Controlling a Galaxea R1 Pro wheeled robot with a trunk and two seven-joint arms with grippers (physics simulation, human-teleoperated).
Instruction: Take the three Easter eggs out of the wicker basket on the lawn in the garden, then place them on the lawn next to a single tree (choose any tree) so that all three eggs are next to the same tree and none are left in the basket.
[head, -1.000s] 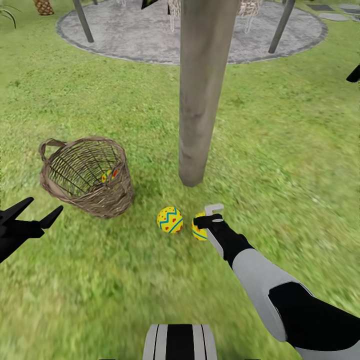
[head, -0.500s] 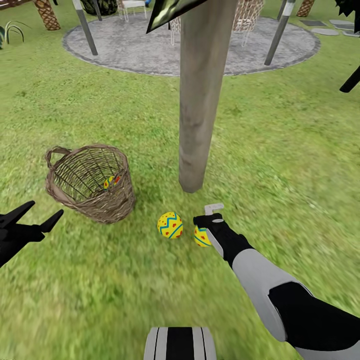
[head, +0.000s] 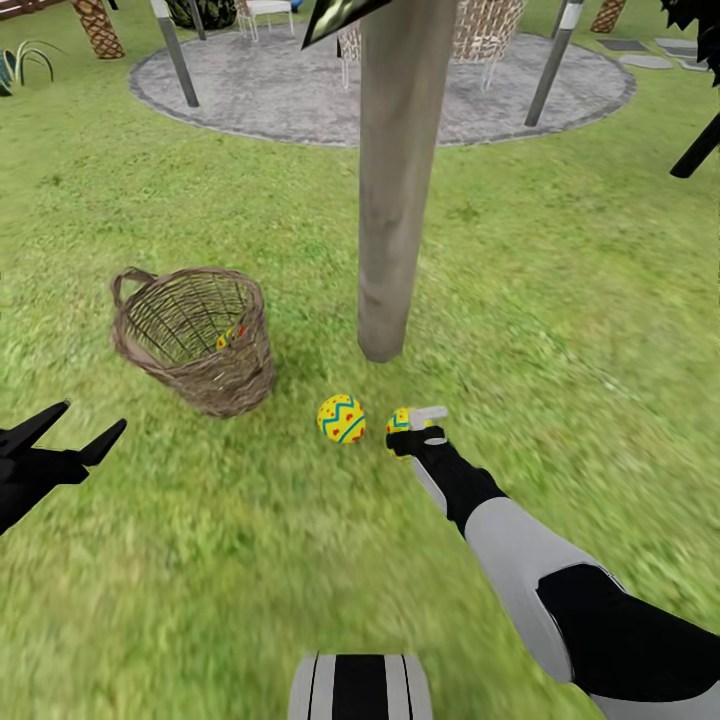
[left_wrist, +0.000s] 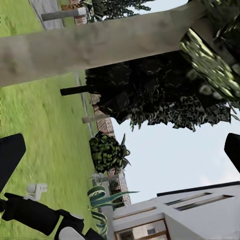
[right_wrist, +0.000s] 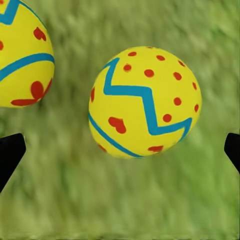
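Two yellow Easter eggs lie on the lawn (head: 560, 330) near the foot of the tree (head: 392, 200): one egg (head: 341, 418) stands free, and the other egg (head: 400, 419) (right_wrist: 145, 102) is partly covered by my right gripper (head: 414, 430) (right_wrist: 120, 152). That gripper is open, with its fingertips wide of the egg and not touching it. The first egg (right_wrist: 20, 55) shows beside it in the right wrist view. A third egg (head: 232, 335) rests inside the wicker basket (head: 170, 360), left of the tree. My left gripper (head: 65, 432) (left_wrist: 120, 155) hangs open and empty at the left, nearer me than the basket.
A grey round paved patch (head: 300, 90) with poles and chairs lies beyond the tree. In the left wrist view I see the tree's trunk (left_wrist: 90, 47), dark leaves (left_wrist: 165, 95), a bush (left_wrist: 106, 151), a white house (left_wrist: 190, 210) and my right arm (left_wrist: 35, 215).
The head camera has shifted, so basket and eggs sit higher in the picture. Against the second egg, my right gripper has drawn back a little toward me. The left gripper has held still.
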